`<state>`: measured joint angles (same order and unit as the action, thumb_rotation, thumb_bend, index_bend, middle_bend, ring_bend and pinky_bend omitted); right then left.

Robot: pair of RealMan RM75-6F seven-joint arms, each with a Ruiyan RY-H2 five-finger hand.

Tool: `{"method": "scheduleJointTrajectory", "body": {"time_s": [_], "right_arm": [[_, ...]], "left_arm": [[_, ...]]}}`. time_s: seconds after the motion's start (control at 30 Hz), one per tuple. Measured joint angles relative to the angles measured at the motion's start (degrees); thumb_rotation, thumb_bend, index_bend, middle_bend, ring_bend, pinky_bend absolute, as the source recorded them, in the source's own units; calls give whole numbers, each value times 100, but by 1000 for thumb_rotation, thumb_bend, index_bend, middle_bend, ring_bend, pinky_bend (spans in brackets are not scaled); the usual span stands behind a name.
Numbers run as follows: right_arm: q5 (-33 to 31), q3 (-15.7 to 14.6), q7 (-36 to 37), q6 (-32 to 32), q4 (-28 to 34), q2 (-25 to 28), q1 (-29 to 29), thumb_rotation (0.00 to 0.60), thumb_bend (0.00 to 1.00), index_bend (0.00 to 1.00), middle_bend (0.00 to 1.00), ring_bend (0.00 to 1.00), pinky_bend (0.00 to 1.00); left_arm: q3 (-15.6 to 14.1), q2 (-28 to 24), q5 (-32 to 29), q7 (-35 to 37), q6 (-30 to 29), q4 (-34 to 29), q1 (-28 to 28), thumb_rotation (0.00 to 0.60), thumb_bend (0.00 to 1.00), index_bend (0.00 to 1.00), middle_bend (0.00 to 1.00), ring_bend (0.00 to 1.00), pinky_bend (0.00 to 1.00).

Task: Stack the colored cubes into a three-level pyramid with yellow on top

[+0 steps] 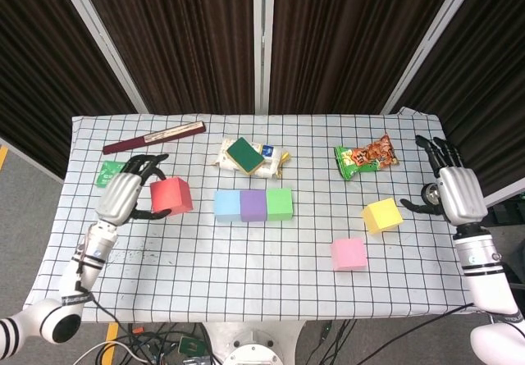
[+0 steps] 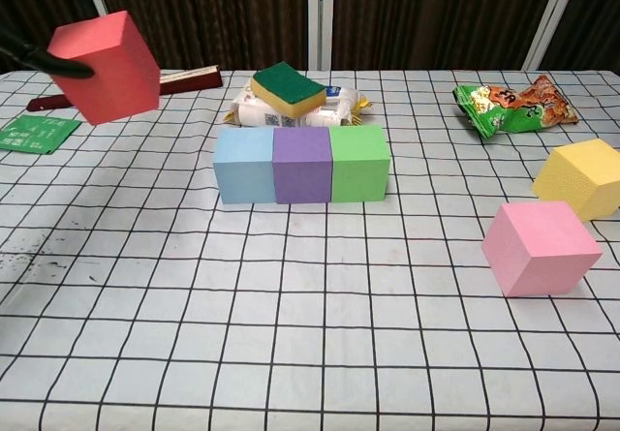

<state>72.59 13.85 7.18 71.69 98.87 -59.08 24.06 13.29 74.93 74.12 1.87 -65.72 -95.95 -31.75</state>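
Left hand: my left hand point(image 1: 123, 194) grips the red cube point(image 1: 171, 195), fingers over its top and thumb under its left side; in the chest view the cube hangs in the upper left of the frame, above the cloth.
Right hand: my right hand point(image 1: 454, 191) is at the right edge of the head view, fingers spread, holding nothing, apart from the yellow cube point(image 1: 382, 215).
Base row: blue cube point(image 1: 227, 205), purple cube point(image 1: 253, 205) and green cube point(image 1: 280, 203) stand side by side, touching, at the middle of the frame.
Yellow cube: on the cloth right of centre, turned at an angle, between the row and my right hand.
Pink cube: point(image 1: 349, 253) lower right of centre, just below the yellow one, apart from it.
Table: checked cloth point(image 1: 246, 283) covers it.
Other things: a sponge point(image 1: 245, 154) lies on a white packet point(image 1: 267, 153) above the row; a snack bag point(image 1: 364, 157) sits upper right; a dark fan point(image 1: 153, 137) lies upper left; a green sachet point(image 1: 107, 171) shows just above my left hand.
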Motion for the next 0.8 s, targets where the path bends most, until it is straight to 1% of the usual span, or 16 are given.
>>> {"method": "scheduleJointTrajectory", "body": {"time_s": [0.1,0.2,0.4,0.8], "right_arm": [[-57,44,96,38,-27,18,-49,600,0,0,151,0,0],[-110,92,207,49,-42,69,-91,600,0,0,151,0,0],[-202,196,407,97,-35,167,-182,600,0,0,158,0,0],[-223,253,609,98,-110,201,-275,600,0,0,159,0,0]], "left_arm": [[192,247,-464,-443,231,-55,-305,600,173,104,531,131,95],[310,584,-772,-766,370,-31,-552,600,173,99,530,132,92],[400,1155,-1252,-1171,517,37,-902,600,174,97,519,131,111],[349,1670,-1412,-1671,424,452,-1182,600,174,96,501,131,96]]}}
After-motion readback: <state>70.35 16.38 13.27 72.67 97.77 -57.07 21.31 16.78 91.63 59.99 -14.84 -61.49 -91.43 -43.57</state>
